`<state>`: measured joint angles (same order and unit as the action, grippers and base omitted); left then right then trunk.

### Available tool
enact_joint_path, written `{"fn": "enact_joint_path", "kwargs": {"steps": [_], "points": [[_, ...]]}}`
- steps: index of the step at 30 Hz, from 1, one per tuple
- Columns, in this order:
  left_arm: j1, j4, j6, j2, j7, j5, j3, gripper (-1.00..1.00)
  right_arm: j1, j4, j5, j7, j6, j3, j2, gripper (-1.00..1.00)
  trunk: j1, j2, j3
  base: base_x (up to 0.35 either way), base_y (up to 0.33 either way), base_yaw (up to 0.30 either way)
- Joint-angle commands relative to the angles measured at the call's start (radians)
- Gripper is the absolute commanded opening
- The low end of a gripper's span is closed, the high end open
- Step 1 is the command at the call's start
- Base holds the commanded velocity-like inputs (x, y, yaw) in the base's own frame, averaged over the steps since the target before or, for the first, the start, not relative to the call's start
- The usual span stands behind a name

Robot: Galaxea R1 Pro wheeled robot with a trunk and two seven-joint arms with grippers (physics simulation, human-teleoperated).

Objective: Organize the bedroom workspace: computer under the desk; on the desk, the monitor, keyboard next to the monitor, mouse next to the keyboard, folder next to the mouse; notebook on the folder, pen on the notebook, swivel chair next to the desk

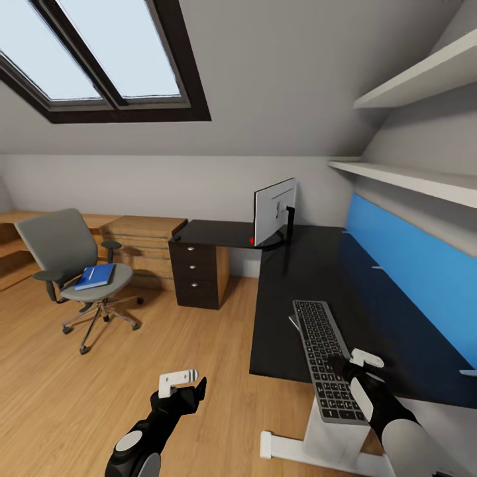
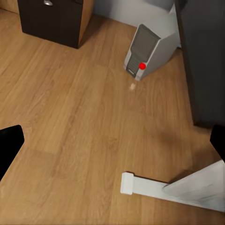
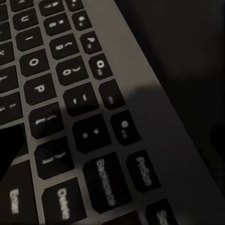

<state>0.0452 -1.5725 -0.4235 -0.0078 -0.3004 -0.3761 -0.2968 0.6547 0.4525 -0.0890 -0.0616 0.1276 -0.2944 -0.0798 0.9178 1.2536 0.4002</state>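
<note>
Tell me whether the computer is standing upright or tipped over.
Upright: the computer stands on the wood floor under the desk, vented front and red light facing out.

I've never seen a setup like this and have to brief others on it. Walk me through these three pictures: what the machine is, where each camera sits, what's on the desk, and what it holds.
This is a simulated wheeled robot with two arms, steered by a person.

The big picture comes from a camera on its head, looking down over both arms. The left hand hangs over the wooden floor, fingers apart, holding nothing. The right hand is at the keyboard, which lies partly over the near edge of the black desk; whether it grips it is unclear. The monitor stands further back on the desk. A blue folder lies on the swivel chair.

The other two pictures come from cameras at each wrist. The left one looks down at the floor and the computer under the desk. The right one sees the keyboard's keys very close up.
</note>
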Motion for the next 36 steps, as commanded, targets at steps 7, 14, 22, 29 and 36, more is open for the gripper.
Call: {"fn": "enact_joint_path", "kwargs": {"steps": [7,14,22,29,36], "points": [[0.001,0.047,-0.006,0.000,-0.014,-0.011,0.004,1.00,0.000,0.058,-0.011,-0.003,-0.001,-0.003,-0.003,1.00,-0.027,-0.049,-0.021,0.000,0.000,0.000],[0.001,0.113,-0.005,0.003,-0.017,-0.011,0.029,1.00,-0.022,0.261,-0.014,-0.003,0.027,-0.005,0.011,1.00,-0.054,-0.098,-0.043,0.000,0.000,0.000],[0.001,0.354,0.034,0.008,-0.009,-0.010,0.096,1.00,-0.227,0.694,-0.015,-0.003,0.240,-0.005,0.117,1.00,-0.084,-0.154,-0.068,0.000,0.000,0.000],[0.001,0.627,0.252,0.009,-0.004,-0.008,0.096,1.00,-0.324,0.861,-0.013,-0.004,0.273,-0.003,0.180,1.00,-0.096,-0.175,-0.077,0.000,0.000,0.000],[0.001,0.676,0.318,0.014,-0.004,-0.007,0.099,1.00,-0.345,0.905,-0.017,-0.003,0.306,0.001,0.200,1.00,-0.096,-0.175,-0.077,0.000,0.000,0.000]]}}
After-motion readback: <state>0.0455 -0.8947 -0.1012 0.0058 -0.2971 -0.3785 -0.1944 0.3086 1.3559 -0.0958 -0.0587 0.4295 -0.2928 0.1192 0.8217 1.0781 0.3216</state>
